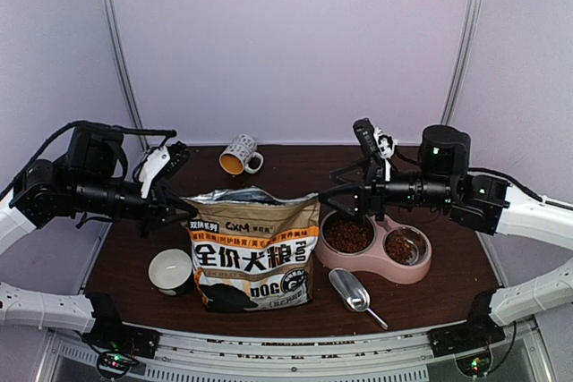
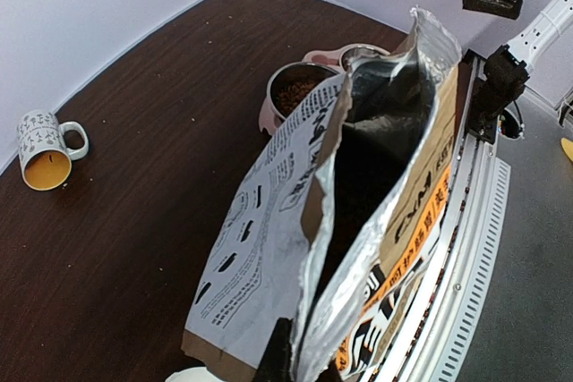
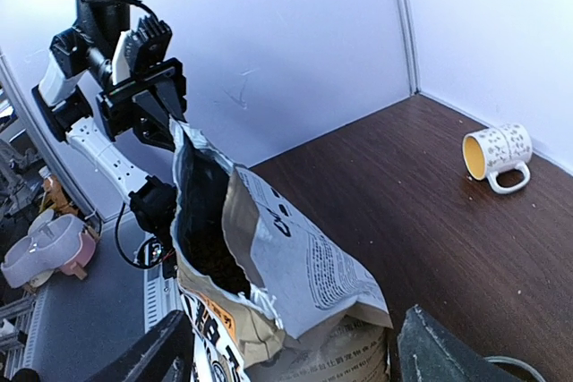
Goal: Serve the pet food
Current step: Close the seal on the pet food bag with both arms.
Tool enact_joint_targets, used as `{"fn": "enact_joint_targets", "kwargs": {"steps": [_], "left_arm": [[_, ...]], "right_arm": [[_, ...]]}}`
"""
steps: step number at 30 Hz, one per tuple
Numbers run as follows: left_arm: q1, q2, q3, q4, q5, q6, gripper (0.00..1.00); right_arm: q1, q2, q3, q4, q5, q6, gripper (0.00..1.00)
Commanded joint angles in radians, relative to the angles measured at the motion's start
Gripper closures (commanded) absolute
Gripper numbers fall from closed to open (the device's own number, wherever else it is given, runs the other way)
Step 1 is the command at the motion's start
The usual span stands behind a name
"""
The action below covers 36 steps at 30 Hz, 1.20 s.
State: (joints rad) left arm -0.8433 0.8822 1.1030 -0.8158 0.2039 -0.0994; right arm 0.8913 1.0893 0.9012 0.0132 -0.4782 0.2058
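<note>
The small reddish-brown kibble pellets [image 1: 347, 234] fill the steel cup of the pink double bowl [image 1: 369, 268] that lies nearer the bag. A thinner layer sits in the far cup, and the left wrist view shows only the fuller cup clearly. Just beside the bowl stands the tan, orange and black printed bag [image 1: 255, 252], upright with its top open. The top view gives only its printed front. Both wrist views look into the silver-lined mouth, and the right wrist view shows a dark brown mass inside.

The left gripper [image 1: 176, 212] is pressed together on the bag's left top corner, a pinch seen plainly from the right wrist camera. The right gripper [image 1: 328, 196] sits at the opposite corner, its fingers [image 3: 148, 357] spread wide on either side of the bag.

On the dark wooden table [image 1: 448, 266], only the top view shows the metal scoop [image 1: 351, 291] lying in front of the bowl; the round white bowl [image 1: 169, 270] is at the bag's left. A patterned white mug [image 1: 240, 155] lies on its side behind.
</note>
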Motion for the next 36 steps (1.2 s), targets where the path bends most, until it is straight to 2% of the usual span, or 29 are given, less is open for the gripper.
{"fn": "enact_joint_targets", "kwargs": {"steps": [1, 4, 11, 12, 15, 19, 20, 29, 33, 34, 36], "left_arm": [[0.019, -0.011, 0.042, 0.193, 0.007, -0.033, 1.0], [0.018, -0.005, 0.05, 0.184, 0.009, -0.034, 1.0], [0.018, -0.003, 0.051, 0.181, 0.006, -0.033, 1.0], [0.017, -0.002, 0.052, 0.18, 0.006, -0.033, 1.0], [0.018, -0.003, 0.055, 0.174, -0.005, -0.031, 1.0], [0.023, -0.02, 0.07, 0.138, -0.038, -0.025, 1.0], [0.028, -0.025, 0.076, 0.119, -0.045, -0.022, 1.0], [0.065, -0.038, 0.097, -0.002, -0.104, -0.002, 1.0], [0.065, 0.001, 0.134, -0.019, -0.055, 0.033, 1.0], [0.066, 0.026, 0.156, -0.028, -0.031, 0.044, 0.94], [0.064, 0.086, 0.218, -0.05, 0.044, 0.067, 0.74]], "right_arm": [[-0.032, 0.066, 0.054, 0.028, -0.195, -0.106, 0.21], [-0.034, 0.117, 0.077, 0.04, -0.26, -0.144, 0.22], [-0.036, 0.218, 0.13, 0.046, -0.299, -0.198, 0.25], [-0.037, 0.229, 0.14, 0.048, -0.309, -0.201, 0.29], [-0.036, 0.256, 0.165, 0.034, -0.334, -0.205, 0.52], [-0.042, 0.24, 0.161, -0.016, -0.347, -0.214, 0.97], [-0.045, 0.217, 0.15, -0.029, -0.346, -0.212, 1.0], [-0.045, -0.018, 0.014, -0.049, -0.205, -0.17, 1.0], [-0.028, -0.047, 0.009, -0.048, -0.173, -0.161, 1.0], [-0.021, -0.044, 0.019, -0.061, -0.17, -0.166, 1.0], [-0.007, -0.033, 0.046, -0.083, -0.17, -0.179, 1.0]]}}
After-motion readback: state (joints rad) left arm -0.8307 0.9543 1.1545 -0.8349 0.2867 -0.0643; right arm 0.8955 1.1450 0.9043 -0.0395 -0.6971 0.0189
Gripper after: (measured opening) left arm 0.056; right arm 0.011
